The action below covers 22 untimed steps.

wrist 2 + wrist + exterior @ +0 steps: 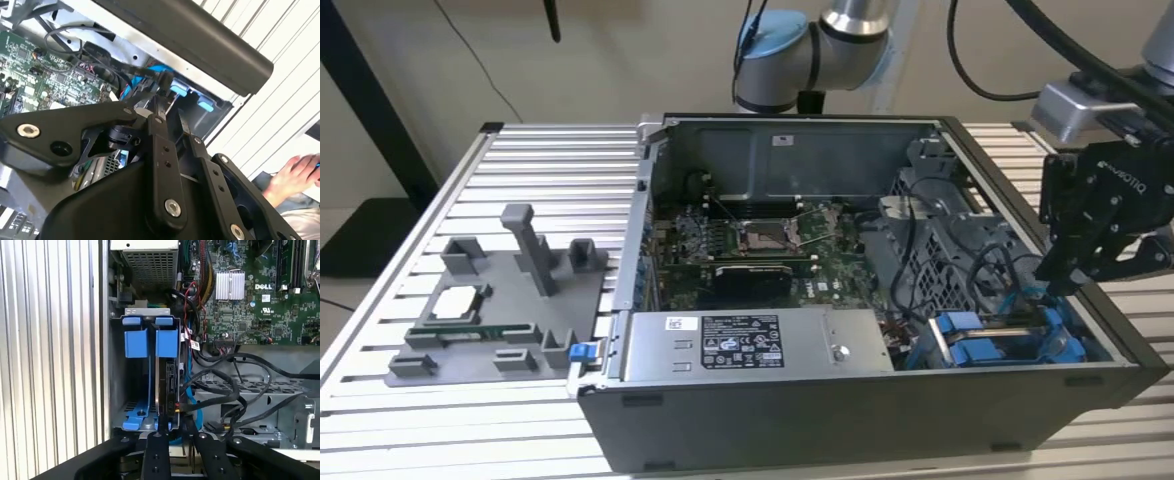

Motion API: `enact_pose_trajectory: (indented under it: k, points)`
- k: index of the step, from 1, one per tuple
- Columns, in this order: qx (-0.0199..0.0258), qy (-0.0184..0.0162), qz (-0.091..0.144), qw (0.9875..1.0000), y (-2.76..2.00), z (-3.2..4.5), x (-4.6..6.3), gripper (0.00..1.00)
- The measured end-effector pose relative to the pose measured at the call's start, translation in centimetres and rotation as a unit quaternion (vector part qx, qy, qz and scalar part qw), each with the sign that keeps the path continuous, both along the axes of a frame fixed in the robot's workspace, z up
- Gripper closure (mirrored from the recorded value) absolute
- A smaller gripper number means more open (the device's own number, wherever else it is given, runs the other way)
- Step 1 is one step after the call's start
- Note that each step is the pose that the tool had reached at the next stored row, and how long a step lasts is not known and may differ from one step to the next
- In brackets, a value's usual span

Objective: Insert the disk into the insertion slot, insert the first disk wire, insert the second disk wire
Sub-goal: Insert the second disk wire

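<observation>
Blue plastic tabs [166, 342] showed the disk [167, 385] already standing on edge in the slot [116, 390], at the corner of the case [854, 420] on the exterior view's right, so the first step looked done. The gripper [1062, 283] hung just above that bay, pointing down into it. In the second wrist view its fingers [162, 150] were apart at the tips. They seemed open near the dark plug [165, 81] of a blue wire [156, 68] (the plug itself was partly hidden by the fingers). That would put the work in the wire stage. In the first wrist view a black wire [207, 401] ran toward the disk's near edge, but whether it was seated could not be told. Neither wire could be confirmed as plugged in, so I judged both wire steps unfinished, with none in hand.
</observation>
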State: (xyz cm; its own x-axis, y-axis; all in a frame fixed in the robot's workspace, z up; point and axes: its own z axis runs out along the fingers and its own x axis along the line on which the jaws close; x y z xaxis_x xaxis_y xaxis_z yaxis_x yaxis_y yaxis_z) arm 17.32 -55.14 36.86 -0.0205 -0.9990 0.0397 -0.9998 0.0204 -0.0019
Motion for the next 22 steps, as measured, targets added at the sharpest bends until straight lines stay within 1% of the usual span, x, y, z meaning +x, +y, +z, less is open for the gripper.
enact_pose_trajectory:
  k: [1, 2, 5, 6, 7, 8, 9, 12, 13, 15, 17, 20, 22]
  points:
    - [0.0017, 0.001, 0.0, 1.0, 0.0, 0.0, 0.2, 0.0]
    - [0.0071, 0.0015, 0.0, 1.0, 0.0, 0.0, 0.4, 0.0]
    - [0.0344, 0.0024, 0.0, 0.9994, 0.0, 0.0, 0.7, 0.0]
    - [0.0426, 0.0026, 0.0, 0.9991, -0.04, 0.0, 0.9, 0.0]
    - [0.0461, 0.0032, 0.0, 0.9989, -0.13, -0.01, 1.0, 0.0]
    - [0.0471, 0.0045, 0.0, 0.9989, -0.26, -0.01, 1.1, 0.0]
    - [0.0474, 0.0067, 0.0, 0.9989, -0.4, -0.02, 1.2, 0.0]
    - [0.0475, 0.0153, -0.001, 0.9988, -0.87, -0.04, 1.5, 0.0]
    - [0.0481, 0.0167, -0.001, 0.9987, -0.92, -0.12, 1.6, 0.0]
    - [0.0504, 0.018, -0.001, 0.9986, -0.97, -0.29, 1.8, 0.0]
    - [0.0532, 0.0185, -0.001, 0.9984, -1.02, -0.5, 2.0, 0.0]
    - [0.0597, 0.0187, -0.001, 0.998, -1.07, -0.76, 2.2, 0.0]
    - [0.0651, 0.0189, -0.001, 0.9977, -1.09, -0.86, 2.2, 0.0]
